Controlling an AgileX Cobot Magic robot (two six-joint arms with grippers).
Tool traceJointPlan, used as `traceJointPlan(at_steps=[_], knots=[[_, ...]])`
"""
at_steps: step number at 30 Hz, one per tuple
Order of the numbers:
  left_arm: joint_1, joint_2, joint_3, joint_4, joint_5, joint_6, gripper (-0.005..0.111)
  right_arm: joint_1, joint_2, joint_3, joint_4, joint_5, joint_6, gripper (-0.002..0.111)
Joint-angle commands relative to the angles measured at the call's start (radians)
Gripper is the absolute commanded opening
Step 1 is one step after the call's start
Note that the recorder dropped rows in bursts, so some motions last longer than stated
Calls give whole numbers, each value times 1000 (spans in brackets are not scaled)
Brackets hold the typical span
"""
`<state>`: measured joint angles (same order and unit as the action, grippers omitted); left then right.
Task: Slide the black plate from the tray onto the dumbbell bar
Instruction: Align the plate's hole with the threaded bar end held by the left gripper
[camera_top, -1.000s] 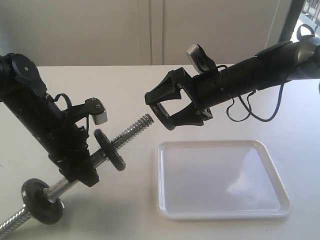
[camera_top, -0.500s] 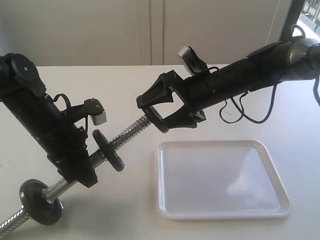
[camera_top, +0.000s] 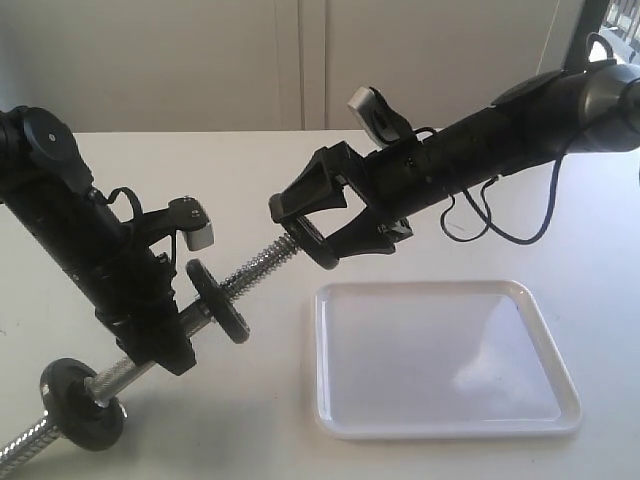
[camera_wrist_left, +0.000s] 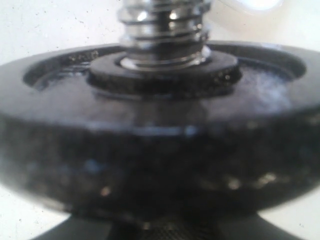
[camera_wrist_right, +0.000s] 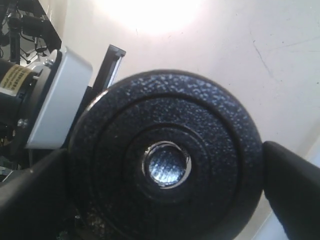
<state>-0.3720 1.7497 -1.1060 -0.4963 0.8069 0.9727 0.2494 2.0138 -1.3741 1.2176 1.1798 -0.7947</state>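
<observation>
- exterior view: the right fingers (camera_top: 312, 186) clamp the black plate (camera_top: 305, 235) by its rim, edge-on to the camera. it hangs above the middle of the counter (camera_top: 240, 170), right at the threaded tip of the dumbbell bar (camera_top: 262, 262).
- the plate is clear of the tray (camera_top: 400, 350), which lies toward the counter's front right corner.
- the left fingers (camera_top: 172, 345) are closed around the bar near the counter's left edge and hold it tilted, tip upward. a second disc (camera_top: 218, 300) sits on the bar just above them. a third disc (camera_top: 83, 402) sits low on the bar by the front left corner.
- left wrist view: the second disc fills the picture, with the threaded bar running through its hub. the fingers cannot be made out here.
- right wrist view: the black plate is seen face-on, gripped between two fingers on opposite sides of its rim. the bar's metal end shows inside the central hole.
</observation>
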Motion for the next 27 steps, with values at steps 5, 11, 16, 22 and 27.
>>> traceJointPlan(at_steps=[5, 11, 16, 22, 27], knots=[[0, -41, -22, -125, 59, -1, 0, 1, -16, -11, 50, 41, 15, 0], [0, -41, -22, -155, 59, -1, 0, 12, -16, -9, 50, 41, 14, 0], [0, -41, -22, -155, 59, -1, 0, 34, -16, -9, 62, 41, 14, 0], [0, -41, -22, -155, 59, -1, 0, 34, -16, -9, 64, 41, 14, 0], [0, -41, -22, -155, 57, -1, 0, 45, -16, -9, 64, 41, 14, 0]])
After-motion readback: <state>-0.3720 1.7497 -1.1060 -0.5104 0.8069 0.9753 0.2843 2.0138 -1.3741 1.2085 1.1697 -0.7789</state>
